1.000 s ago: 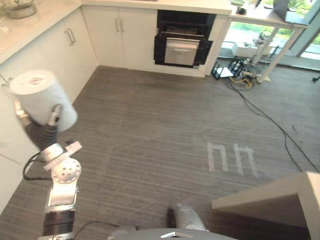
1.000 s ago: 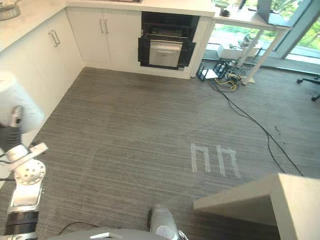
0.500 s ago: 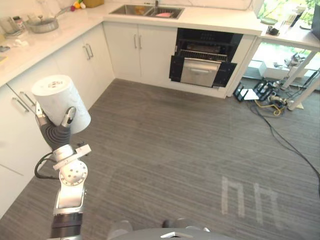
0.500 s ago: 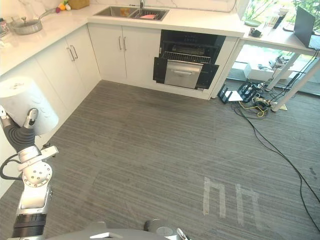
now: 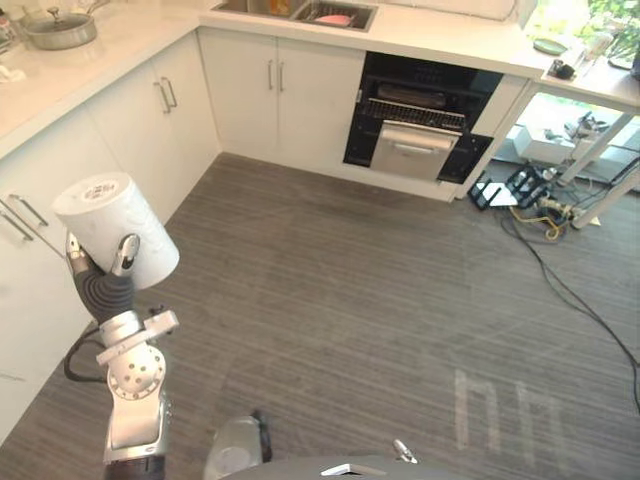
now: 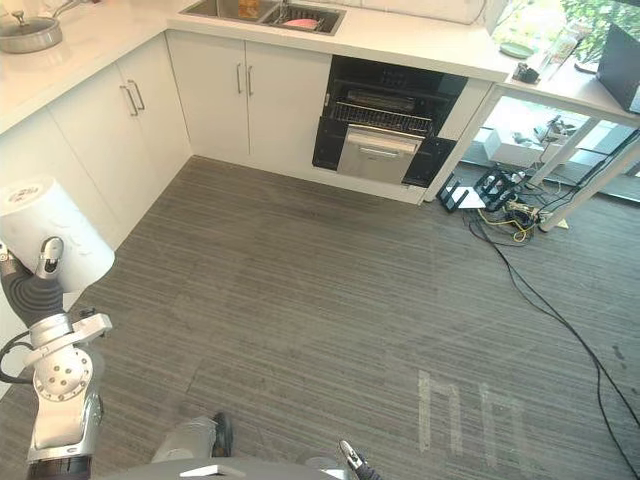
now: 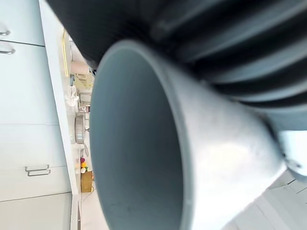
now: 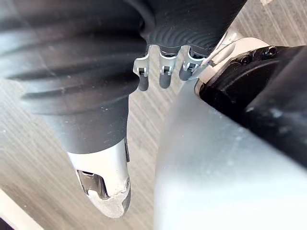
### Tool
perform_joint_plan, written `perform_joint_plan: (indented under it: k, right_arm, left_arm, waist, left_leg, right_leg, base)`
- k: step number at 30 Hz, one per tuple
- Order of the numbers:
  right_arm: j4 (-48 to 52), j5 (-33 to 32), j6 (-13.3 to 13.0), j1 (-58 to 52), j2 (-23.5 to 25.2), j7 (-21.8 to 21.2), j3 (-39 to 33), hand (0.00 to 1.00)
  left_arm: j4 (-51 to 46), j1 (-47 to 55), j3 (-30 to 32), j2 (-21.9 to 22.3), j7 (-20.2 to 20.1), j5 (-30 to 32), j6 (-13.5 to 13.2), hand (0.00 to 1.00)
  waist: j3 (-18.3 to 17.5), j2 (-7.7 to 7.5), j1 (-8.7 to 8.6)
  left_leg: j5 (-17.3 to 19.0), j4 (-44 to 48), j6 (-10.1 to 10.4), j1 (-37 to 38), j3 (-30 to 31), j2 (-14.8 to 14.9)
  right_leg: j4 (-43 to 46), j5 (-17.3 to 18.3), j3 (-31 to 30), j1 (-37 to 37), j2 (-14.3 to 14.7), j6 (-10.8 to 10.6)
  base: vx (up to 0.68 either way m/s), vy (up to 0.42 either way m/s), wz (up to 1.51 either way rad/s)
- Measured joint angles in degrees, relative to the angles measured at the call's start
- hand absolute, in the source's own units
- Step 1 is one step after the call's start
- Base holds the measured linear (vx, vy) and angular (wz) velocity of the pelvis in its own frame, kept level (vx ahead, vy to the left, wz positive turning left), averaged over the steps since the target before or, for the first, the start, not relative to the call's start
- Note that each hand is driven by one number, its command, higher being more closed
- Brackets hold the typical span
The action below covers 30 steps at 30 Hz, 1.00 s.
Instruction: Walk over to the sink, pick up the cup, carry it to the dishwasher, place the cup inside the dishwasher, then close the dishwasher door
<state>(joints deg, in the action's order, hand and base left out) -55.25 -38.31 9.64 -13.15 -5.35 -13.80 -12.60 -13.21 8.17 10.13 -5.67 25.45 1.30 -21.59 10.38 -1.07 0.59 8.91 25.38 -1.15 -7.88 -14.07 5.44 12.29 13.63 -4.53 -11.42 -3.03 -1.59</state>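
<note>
Cup held up in the left hand, across the floor from the dishwasher.
The left hand (image 5: 122, 258) curls round a white cup (image 5: 115, 225), raised beside the cabinets; the right hand (image 8: 103, 182) hangs loose, holding nothing. Far across the grey floor (image 5: 340, 290), the dishwasher (image 5: 418, 135) stands open under the counter (image 5: 450, 40), beside the sink (image 5: 300, 12).

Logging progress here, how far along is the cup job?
Done: the cup is picked up, gripped in the left hand; right hand idle. In hand: carrying it over the floor. Left: reach the open dishwasher, put it inside, close it.
</note>
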Motion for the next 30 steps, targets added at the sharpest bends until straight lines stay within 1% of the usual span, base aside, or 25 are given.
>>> perform_joint_plan:
  k: [2,4,5,6,7,8,9,10,11,12,14,15,16,17,18,19,22,23,24,25,26,27,28,29,30]
  right_arm:
    - [-1.6,1.1,-0.9,0.6,-0.9,-0.7,0.5,0.0]
    - [-2.5,2.2,-1.3,0.9,-1.2,-1.0,0.5,0.0]
    - [-2.3,2.1,-1.7,1.1,-0.6,-0.9,0.4,0.0]
    - [-2.2,1.4,-2.0,0.7,0.4,-0.8,0.1,0.0]
    - [-2.5,1.3,-2.0,0.5,0.6,-0.7,0.2,0.0]
    - [-2.8,1.4,-2.1,0.3,0.8,-0.2,0.3,0.0]
    - [-2.5,1.5,-2.2,0.6,0.8,0.3,0.3,0.0]
    - [-2.3,1.4,-2.3,0.5,0.0,0.3,0.1,0.0]
    - [-2.4,1.3,-2.4,1.1,-1.5,0.2,-1.7,0.0]
    - [-2.5,1.1,-2.5,2.1,-1.1,-0.6,-3.3,0.0]
    - [-3.2,2.2,-3.3,2.5,0.6,-2.2,-5.2,0.0]
    - [-3.7,2.6,-3.3,2.8,1.4,-2.4,-6.7,0.0]
    - [-4.1,3.5,-3.4,3.0,1.5,-2.3,-6.8,0.0]
    - [-4.2,4.8,-3.3,2.2,1.7,-2.2,-6.8,0.0]
    - [-4.3,5.2,-3.3,1.6,2.3,-2.2,-7.0,0.0]
    - [-4.4,6.0,-3.2,1.4,2.4,-2.2,-7.8,0.0]
    - [-4.9,7.3,-1.8,-1.1,2.8,-1.5,-6.9,0.0]
    - [-4.9,7.2,-1.5,-1.4,2.5,-1.0,-6.9,0.0]
    - [-4.2,7.2,-0.6,-2.5,1.6,-0.9,-6.8,0.0]
    - [-4.6,7.2,0.1,-2.4,1.0,0.3,-6.6,0.0]
    - [-4.7,7.2,0.3,-2.5,1.0,0.3,-6.6,0.0]
    - [-4.2,7.1,0.7,-3.3,0.4,0.1,-6.6,0.0]
    - [-4.1,7.2,0.7,-3.6,0.4,0.0,-6.6,0.0]
    - [-4.0,7.2,0.8,-4.2,-0.2,0.0,-6.7,0.0]
    - [-3.9,7.2,0.5,-4.7,-0.2,0.2,-7.2,0.0]
  left_arm:
    - [0.0,-0.1,0.4,0.1,-0.7,0.1,-0.2,1.0]
    - [0.6,0.0,0.8,0.1,-2.2,0.2,-0.1,1.0]
    - [0.8,-0.3,1.1,-0.4,-3.3,0.2,-0.1,1.0]
    - [0.9,-1.1,0.7,-0.8,-4.2,0.2,-0.2,1.0]
    - [0.9,-1.2,0.4,-0.8,-4.7,0.6,-0.3,1.0]
    - [1.0,-1.0,-0.4,-1.0,-4.8,1.4,-0.4,1.0]
    - [1.0,-0.7,-1.8,-1.1,-4.7,1.6,-0.5,1.0]
    - [0.9,-0.7,-2.8,-0.8,-4.9,1.6,-0.5,1.0]
    - [1.2,-0.8,-3.8,-0.6,-5.1,1.6,-0.6,1.0]
    - [1.5,-1.0,-3.4,-0.6,-5.1,1.2,-1.0,1.0]
    - [3.3,-2.6,-3.0,-0.6,-5.1,0.7,-1.0,1.0]
    - [4.0,-3.2,-3.5,-0.5,-5.2,0.5,-1.0,1.0]
    - [4.7,-3.5,-4.3,-0.5,-5.6,0.5,-1.0,1.0]
    - [5.2,-3.8,-5.9,-1.0,-6.0,0.5,-1.0,1.0]
    - [5.2,-3.9,-7.0,-1.3,-6.2,0.5,-1.0,1.0]
    - [5.4,-3.9,-7.8,-1.4,-6.1,0.5,-1.0,1.0]
    - [4.6,-3.4,-9.3,-0.9,-4.5,0.6,-1.3,1.0]
    - [4.6,-3.4,-9.7,-0.6,-4.3,0.6,-1.4,1.0]
    - [4.7,-2.8,-11.4,0.8,-4.2,0.6,-1.0,1.0]
    - [4.5,-2.2,-13.3,1.8,-4.5,0.6,0.4,1.0]
    - [4.5,-2.2,-13.9,2.1,-4.5,0.6,0.7,1.0]
    - [4.4,-2.4,-15.9,3.3,-4.7,0.8,1.4,1.0]
    - [4.4,-2.6,-16.6,4.1,-4.7,1.2,1.5,1.0]
    - [4.3,-3.2,-17.7,5.2,-4.7,1.3,1.7,1.0]
    - [4.3,-4.0,-18.0,5.2,-4.7,1.2,1.8,1.0]
  waist:
    - [-0.2,0.51,-0.17]
    - [-1.0,0.59,0.66]
    - [-1.8,-0.73,0.92]
    - [-1.8,-3.08,0.82]
    - [-1.6,-3.98,0.72]
    - [-2.2,-5.53,1.04]
    - [-2.8,-5.91,0.71]
    - [-2.8,-4.35,0.13]
    - [-2.1,-1.84,-0.37]
    - [-1.8,-1.32,-0.55]
    - [-1.1,-0.67,-0.84]
    - [-0.5,-0.76,-1.31]
    - [-0.3,-0.44,-1.87]
    - [0.0,-0.9,-2.57]
    - [0.3,-1.68,-2.86]
    - [0.7,-1.96,-2.88]
    - [-0.1,-1.63,-2.64]
    - [0.0,-0.79,-2.61]
    - [-0.8,1.73,-3.35]
    - [-1.5,2.39,-4.09]
    - [-1.5,2.49,-4.22]
    - [-1.4,3.16,-4.85]
    - [-1.4,3.74,-5.22]
    - [-1.2,4.76,-5.28]
    - [-0.5,4.98,-5.29]
  left_leg:
    - [2.9,0.3,1.3,1.1,0.0,0.1]
    - [3.5,-3.4,0.7,3.0,-0.3,-1.6]
    - [3.0,-5.4,-0.1,4.2,-1.0,-3.6]
    - [2.6,-6.1,-0.9,5.9,-0.7,-6.6]
    - [2.4,-6.3,-1.0,6.7,-0.3,-8.3]
    - [2.0,-8.2,-1.1,7.6,0.1,-10.9]
    - [1.9,-9.3,-1.2,9.0,0.8,-13.0]
    - [2.3,-9.4,-1.8,9.3,2.0,-12.9]
    - [1.1,-13.3,-3.8,11.9,5.0,-12.6]
    - [0.6,-15.8,-4.4,13.9,5.5,-12.5]
    - [0.9,-16.6,-4.7,15.9,6.4,-11.8]
    - [1.4,-16.5,-4.8,16.9,6.8,-11.0]
    - [2.1,-16.4,-4.5,17.6,7.5,-10.1]
    - [2.9,-16.4,-4.1,18.0,8.3,-9.4]
    - [3.7,-16.3,-3.7,18.8,9.1,-9.6]
    - [4.7,-15.8,-2.9,20.1,9.4,-9.7]
    - [12.6,-12.3,-1.2,24.0,10.6,-8.1]
    - [14.3,-11.7,-1.1,24.4,10.3,-7.4]
    - [16.1,-12.4,-0.3,26.0,10.2,-4.9]
    - [14.8,-3.0,0.6,23.7,8.6,-3.2]
    - [14.1,0.4,1.0,22.4,8.0,-2.7]
    - [9.2,13.2,4.8,17.1,7.5,-0.6]
    - [5.1,19.3,6.6,14.4,7.5,0.5]
    - [-1.1,31.0,7.8,9.0,6.4,3.9]
    - [0.3,39.9,5.6,4.7,4.4,7.1]
  right_leg:
    - [1.6,-0.1,-0.3,0.0,0.0,0.1]
    - [7.0,1.1,0.1,2.2,-0.9,-0.4]
    - [22.6,3.0,1.5,7.9,-2.9,-2.1]
    - [34.6,0.8,2.8,10.0,-5.5,-4.4]
    - [37.2,0.4,3.8,10.8,-7.3,-5.2]
    - [43.5,-2.6,4.6,14.0,-9.6,-5.2]
    - [47.1,-7.8,5.0,17.0,-12.1,-1.6]
    - [48.4,-11.6,6.0,18.1,-11.7,-1.4]
    - [51.3,-18.2,6.6,20.1,-10.6,-1.5]
    - [53.1,-10.9,7.0,23.0,-9.6,-0.8]
    - [48.7,-2.3,10.0,27.2,-7.7,0.4]
    - [41.8,-0.7,11.8,28.6,-6.6,0.2]
    - [31.0,-1.5,13.2,29.2,-5.2,-0.2]
    - [14.2,-5.9,13.2,29.1,-4.1,-1.7]
    - [5.9,-8.4,13.0,29.5,-4.6,-2.5]
    - [2.1,-9.8,13.1,29.6,-4.7,-3.0]
    - [3.1,-12.0,13.0,27.0,-3.8,0.9]
    - [4.3,-14.6,12.9,27.7,-3.1,2.2]
    - [7.1,-15.7,14.4,28.0,-1.1,2.4]
    - [11.2,-13.4,15.2,27.7,-0.6,2.8]
    - [11.8,-12.6,15.3,27.4,-0.6,2.7]
    - [12.4,-10.2,16.3,25.4,-0.5,3.0]
    - [12.0,-9.1,16.5,24.1,-0.1,3.1]
    - [10.6,-7.1,16.7,20.9,0.8,3.4]
    - [8.9,-5.1,17.0,16.6,1.5,4.1]
  base:
    - [0.03,0.09,-0.46]
    - [-0.01,0.054,-0.54]
    - [0.04,0.026,-0.2]
    - [0.08,0.022,0.1]
    - [0.09,0.017,0.42]
    - [0.12,0.06,0.48]
    - [0.26,0.09,0.55]
    - [0.34,0.124,0.63]
    - [0.33,0.117,0.39]
    - [0.19,0.096,0.2]
    - [0.13,0.031,0.07]
    - [0.18,-0.002,0.25]
    - [0.23,-0.012,0.43]
    - [0.32,-0.04,0.52]
    - [0.31,-0.057,0.55]
    - [0.38,-0.094,0.39]
    - [0.57,-0.147,0.11]
    - [0.59,-0.182,-0.05]
    - [0.74,-0.176,-0.06]
    - [0.61,-0.14,0.0]
    - [0.63,-0.161,0.09]
    - [0.49,-0.136,0.13]
    - [0.75,-0.165,0.15]
    - [0.77,-0.106,0.11]
    - [0.63,-0.078,0.08]
